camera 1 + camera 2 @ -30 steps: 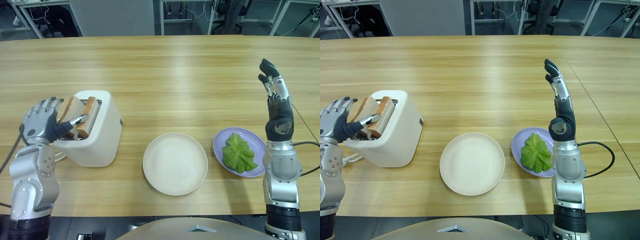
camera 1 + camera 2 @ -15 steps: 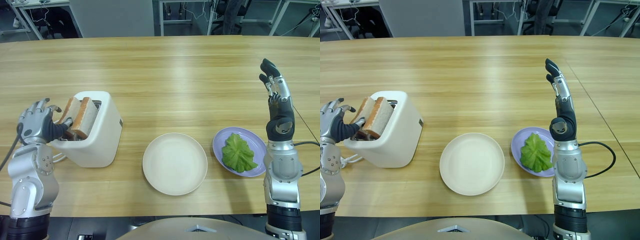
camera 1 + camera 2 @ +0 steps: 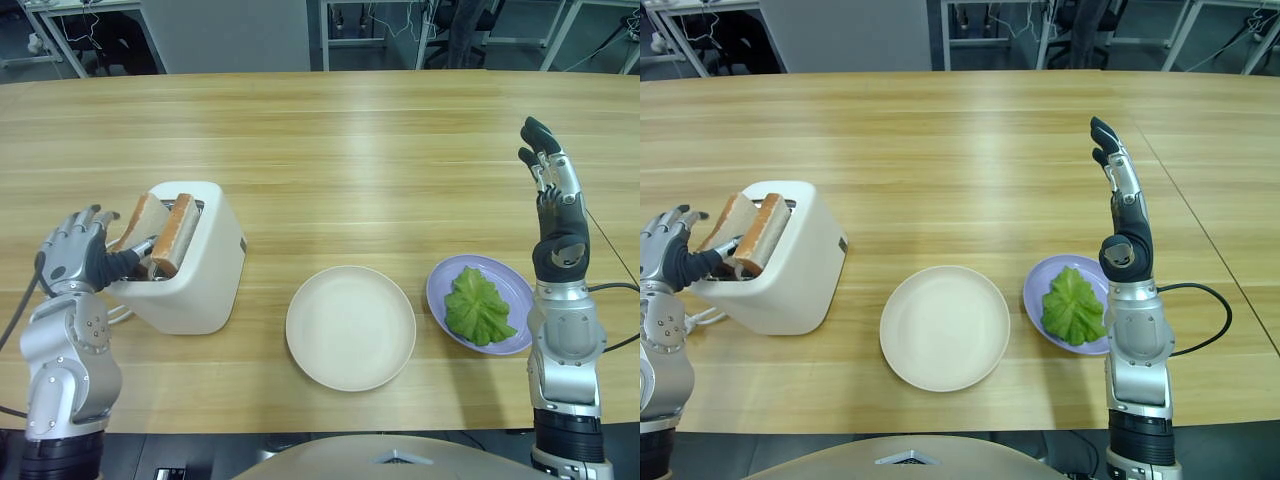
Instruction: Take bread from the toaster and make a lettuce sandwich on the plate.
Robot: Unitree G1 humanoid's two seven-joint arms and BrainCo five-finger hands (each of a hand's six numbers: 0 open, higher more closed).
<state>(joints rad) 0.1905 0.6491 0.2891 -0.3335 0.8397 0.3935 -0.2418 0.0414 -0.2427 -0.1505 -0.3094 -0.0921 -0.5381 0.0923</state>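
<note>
a white toaster (image 3: 190, 270) sits at the 9 o'clock side of the wooden table (image 3: 330, 150). two slices of toasted bread (image 3: 175, 232) stand up out of its slots, both leaning toward 9 o'clock. the left hand (image 3: 72, 255) is close against the toaster's 9 o'clock side, level with the slots and right beside the nearer slice (image 3: 135, 220). i cannot tell whether it grips that slice or only touches it. a cream plate (image 3: 350, 327) lies near the table's 6 o'clock edge, at the toaster's 3 o'clock and apart from it. just beside the plate at its 3 o'clock is a purple dish (image 3: 512, 290) bearing a lettuce leaf (image 3: 475, 307). the right hand (image 3: 550, 190) is raised upright at about 1 o'clock from the dish, stretched wide and straight, holding nothing.
</note>
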